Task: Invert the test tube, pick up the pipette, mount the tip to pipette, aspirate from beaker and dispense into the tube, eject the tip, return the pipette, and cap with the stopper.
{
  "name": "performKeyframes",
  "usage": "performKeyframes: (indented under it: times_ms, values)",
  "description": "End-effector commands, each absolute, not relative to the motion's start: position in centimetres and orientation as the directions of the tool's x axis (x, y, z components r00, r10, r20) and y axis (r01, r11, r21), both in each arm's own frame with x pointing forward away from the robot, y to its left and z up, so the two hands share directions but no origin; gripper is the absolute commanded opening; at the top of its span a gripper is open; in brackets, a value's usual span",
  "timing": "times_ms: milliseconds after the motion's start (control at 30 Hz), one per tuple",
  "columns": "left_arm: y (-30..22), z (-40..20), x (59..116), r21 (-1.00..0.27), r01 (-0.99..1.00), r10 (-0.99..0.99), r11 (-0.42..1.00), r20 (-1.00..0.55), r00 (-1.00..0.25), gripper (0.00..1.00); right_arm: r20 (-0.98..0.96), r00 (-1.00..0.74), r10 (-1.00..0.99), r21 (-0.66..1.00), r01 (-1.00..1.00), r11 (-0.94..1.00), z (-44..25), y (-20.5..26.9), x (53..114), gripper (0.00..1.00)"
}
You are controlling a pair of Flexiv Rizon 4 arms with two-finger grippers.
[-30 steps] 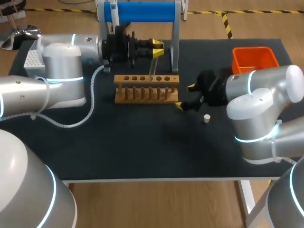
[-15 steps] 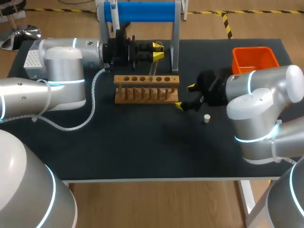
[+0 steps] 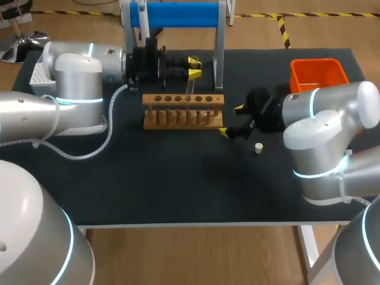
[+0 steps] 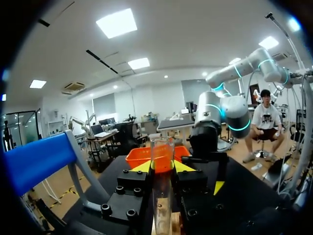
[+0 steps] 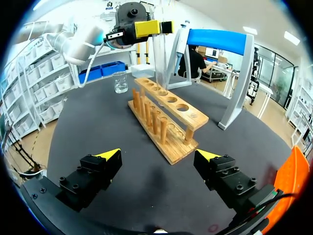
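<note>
A clear test tube [image 3: 189, 83] stands upright over the back row of the wooden rack [image 3: 183, 110], and my left gripper [image 3: 194, 66] is shut on its upper part. In the left wrist view the test tube [image 4: 162, 186] sits between the yellow fingertips [image 4: 142, 167], open mouth upward. From the right wrist, the tube [image 5: 159, 58] hangs from the left gripper [image 5: 152, 28] down to the rack [image 5: 166, 117]. My right gripper [image 3: 231, 121] stands wide open and holds nothing, to the right of the rack. A small white stopper [image 3: 259, 148] lies on the mat near it.
A blue-topped stand [image 3: 178, 15] rises behind the rack. An orange bin [image 3: 317, 72] sits at the back right, a white tip box [image 3: 40, 76] at the far left. A glass beaker [image 5: 121, 82] stands beyond the rack's far end.
My left gripper has come down a little with the tube still in it. The right arm has not moved.
</note>
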State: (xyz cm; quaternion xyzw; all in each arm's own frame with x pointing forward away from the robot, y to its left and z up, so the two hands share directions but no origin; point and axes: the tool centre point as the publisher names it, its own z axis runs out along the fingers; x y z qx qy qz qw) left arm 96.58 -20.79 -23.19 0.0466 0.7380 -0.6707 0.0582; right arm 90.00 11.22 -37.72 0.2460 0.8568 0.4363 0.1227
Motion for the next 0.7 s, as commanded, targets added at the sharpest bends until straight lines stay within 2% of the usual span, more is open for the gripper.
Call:
performKeyframes:
  times_ms: [33,700]
  values:
    - [-20.6,-23.2,96.4,-0.981,0.134,-0.005,0.137,-0.136,-0.991,0.00,0.005,-0.849,0.528,0.809,0.314,0.498,-37.7,11.1,90.0,1.00]
    - [-20.9,-24.5,96.5,-0.984,0.082,-0.074,0.156,-0.094,-0.993,0.00,0.005,-0.849,0.528,0.809,0.314,0.498,-37.7,11.1,90.0,1.00]
